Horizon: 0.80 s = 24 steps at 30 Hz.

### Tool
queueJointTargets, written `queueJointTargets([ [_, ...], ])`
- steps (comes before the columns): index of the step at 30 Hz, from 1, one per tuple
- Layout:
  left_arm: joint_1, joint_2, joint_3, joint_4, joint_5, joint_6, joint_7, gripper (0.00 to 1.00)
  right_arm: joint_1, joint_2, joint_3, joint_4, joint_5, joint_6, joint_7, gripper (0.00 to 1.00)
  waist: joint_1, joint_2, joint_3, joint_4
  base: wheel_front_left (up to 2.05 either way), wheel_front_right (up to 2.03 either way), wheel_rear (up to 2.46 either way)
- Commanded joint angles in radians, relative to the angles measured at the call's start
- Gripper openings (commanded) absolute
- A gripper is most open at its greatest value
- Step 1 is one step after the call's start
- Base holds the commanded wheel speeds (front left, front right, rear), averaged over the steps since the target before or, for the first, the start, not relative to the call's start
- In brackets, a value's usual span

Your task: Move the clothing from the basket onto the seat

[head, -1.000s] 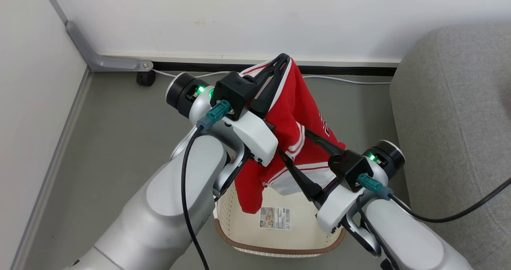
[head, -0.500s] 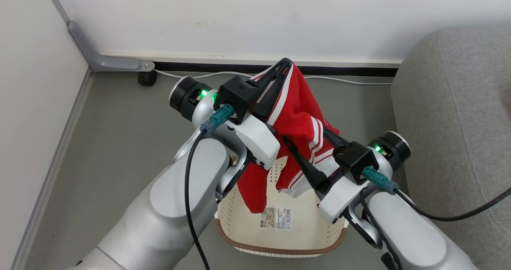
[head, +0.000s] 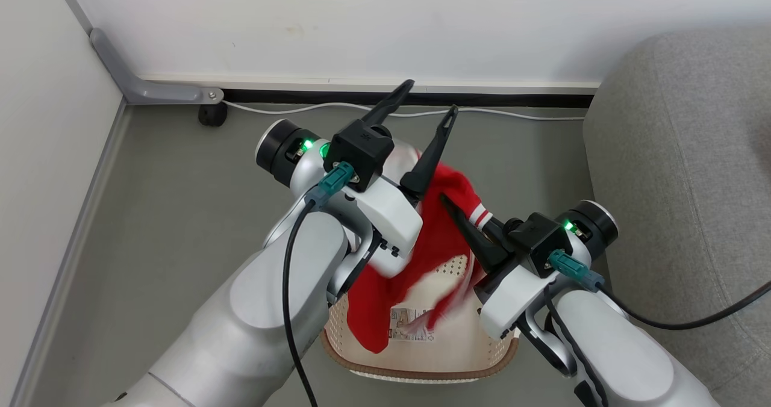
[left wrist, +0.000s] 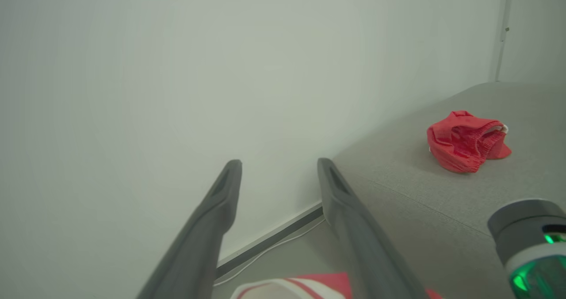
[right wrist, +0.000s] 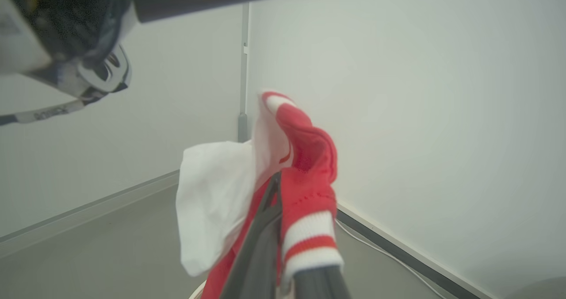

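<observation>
The jersey [head: 443, 241] at frame centre is red with white panels and red-and-white striped trim. The basket [head: 415, 372] at lower centre is cream, perforated, brown-rimmed. The seat [head: 680, 154] at right is light grey; the other garment [left wrist: 462, 144] is plain red.

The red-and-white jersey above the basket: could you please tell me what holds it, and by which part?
The right gripper is shut on the jersey, pinching a fold beside its striped trim; the left gripper is open and empty.

A plain white wall [head: 361, 21] meets a dull grey floor [head: 168, 202] along a black skirting strip [head: 512, 100], where a white cable [head: 289, 107] trails past a grey metal bracket [head: 120, 76] and a small black wheel [head: 209, 114].
</observation>
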Motion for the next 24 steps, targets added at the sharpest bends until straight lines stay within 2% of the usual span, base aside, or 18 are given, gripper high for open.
queueJointTargets([
  [1, -0.057, 0.015, 0.03, -0.015, -0.009, 0.008, -0.012, 1.0, -0.012, 0.009, 0.005, -0.025, 0.009, 0.004, -0.006, 0.0, 0.0, -0.0001, 0.001, -0.002, 0.0, 0.0, 0.0],
  [13, -0.04, 0.026, 0.023, 0.019, -0.013, -0.011, -0.028, 1.0, -0.006, -0.011, -0.039, -0.07, 0.024, 0.004, -0.006, 0.0, 0.0, -0.0001, 0.011, -0.053, 0.0, 0.0, 0.0],
  [24, 0.005, 0.026, 0.028, 0.056, -0.018, -0.028, -0.039, 1.0, 0.03, -0.046, -0.123, -0.139, 0.05, 0.004, -0.006, 0.0, 0.0, -0.0001, 0.004, -0.2, 0.0, 0.0, 0.0],
])
